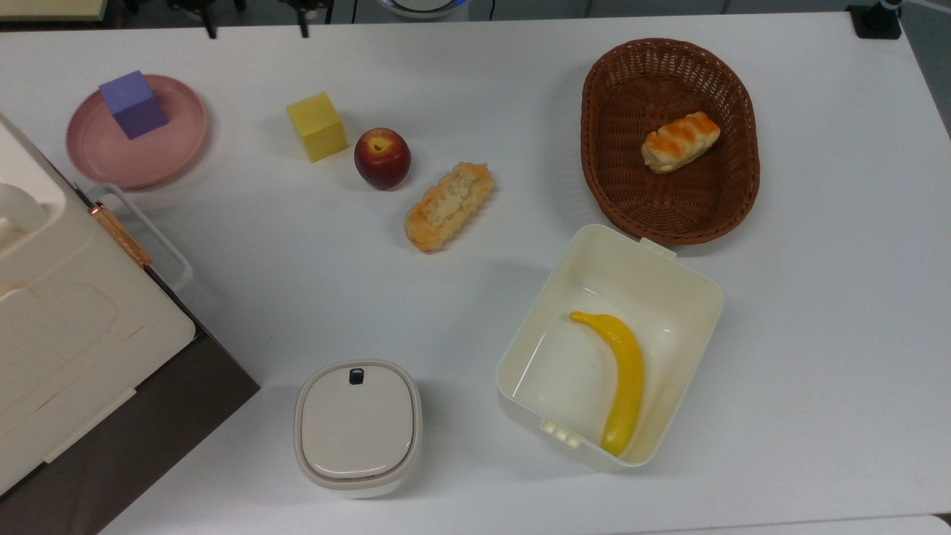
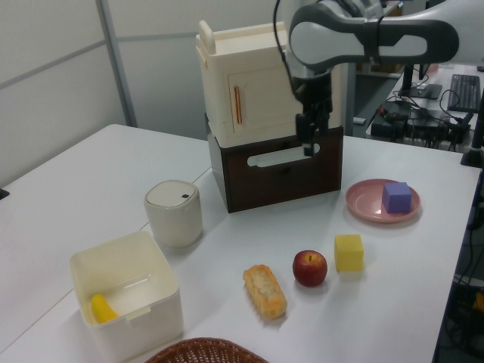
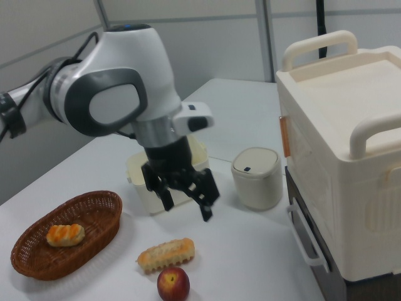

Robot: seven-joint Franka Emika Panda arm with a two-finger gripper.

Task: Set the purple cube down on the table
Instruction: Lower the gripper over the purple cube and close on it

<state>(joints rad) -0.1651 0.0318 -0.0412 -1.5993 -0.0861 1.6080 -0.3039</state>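
- The white counter (image 1: 475, 74) where I must set the block is bare around the pink plate (image 1: 160, 152); in my judgement the task has barely begun.
- My arm's hand (image 3: 187, 202) hangs in the air, fingers spread, gripping nothing, well apart from the plate.
- The purple cube (image 1: 133, 104) sits on the plate, near the top view's left edge, not yet lifted.
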